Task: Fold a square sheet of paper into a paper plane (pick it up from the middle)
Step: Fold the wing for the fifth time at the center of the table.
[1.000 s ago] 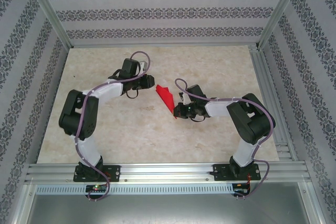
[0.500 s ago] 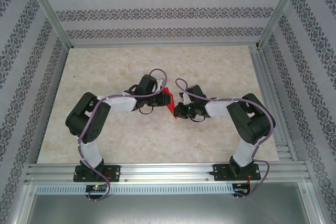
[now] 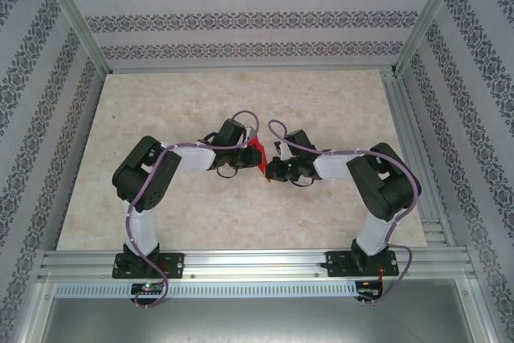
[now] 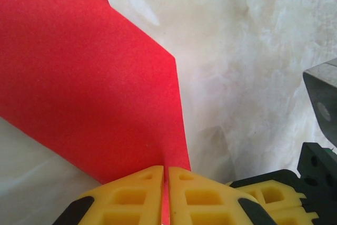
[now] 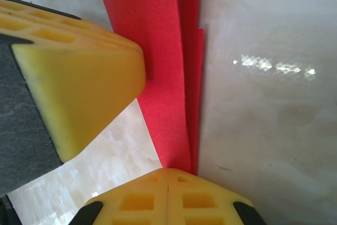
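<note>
Tabletop (image 3: 321,102) of pale marbled finish, smooth, with soft glare patches. Walls papered in dark floral bands; aluminium rails frame the bay.

Folded red paper (image 3: 256,152) sits at table centre, between the two gripper heads. It is matte, thin and bright red. The left wrist view shows a broad slanted flap with one sharp corner. The right wrist view shows narrow lengthwise layers stacked edge on edge, tapering toward the fingers. Whether its lower edge touches the tabletop cannot be told.

Left gripper (image 4: 166,183): yellow ribbed fingers almost together, a sliver of red seen through the narrow gap, so it is at the paper but not clamped on it. Right gripper (image 5: 167,180): fingers closed, the red layers running into their joint. One yellow finger of the left gripper lies against the paper's face there.

Left arm has its elbow raised at left, forearm reaching right. Right arm mirrors it, forearm reaching left. The heads sit just beside each other.
</note>
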Robot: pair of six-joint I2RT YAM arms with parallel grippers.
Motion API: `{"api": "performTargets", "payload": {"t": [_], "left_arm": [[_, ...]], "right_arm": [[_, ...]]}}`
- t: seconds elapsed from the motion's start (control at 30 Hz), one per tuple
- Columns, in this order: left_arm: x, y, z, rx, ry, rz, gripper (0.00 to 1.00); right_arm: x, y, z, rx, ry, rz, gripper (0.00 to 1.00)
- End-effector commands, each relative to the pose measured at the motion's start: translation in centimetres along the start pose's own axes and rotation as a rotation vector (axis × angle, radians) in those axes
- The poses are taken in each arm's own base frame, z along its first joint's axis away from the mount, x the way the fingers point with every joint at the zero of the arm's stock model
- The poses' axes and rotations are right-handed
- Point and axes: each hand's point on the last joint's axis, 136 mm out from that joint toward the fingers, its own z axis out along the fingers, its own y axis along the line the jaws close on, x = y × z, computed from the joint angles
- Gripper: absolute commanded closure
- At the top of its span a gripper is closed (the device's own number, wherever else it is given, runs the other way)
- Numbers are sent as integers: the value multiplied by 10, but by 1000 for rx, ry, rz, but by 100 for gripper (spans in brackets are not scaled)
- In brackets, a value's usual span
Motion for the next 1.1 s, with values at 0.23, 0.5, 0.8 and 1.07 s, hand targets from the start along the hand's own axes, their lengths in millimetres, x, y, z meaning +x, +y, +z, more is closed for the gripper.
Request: {"api": "performTargets", "payload": {"t": [0.23,0.5,0.8,1.07], "left_arm": [[-7,10,14,-59,3,-26,88],[-23,36,8,-109,-20,-52,87],[-58,69,0,-151,-60,-80,86],[-83,91,-2,-191,-80,-88,86]], "right_arm": [[87,-73,11,278,264,131,100],[94,-80,10,306,277,131,100],[95,-81,10,311,279,135,100],[98,-83,10,315,284,140,100]]}}
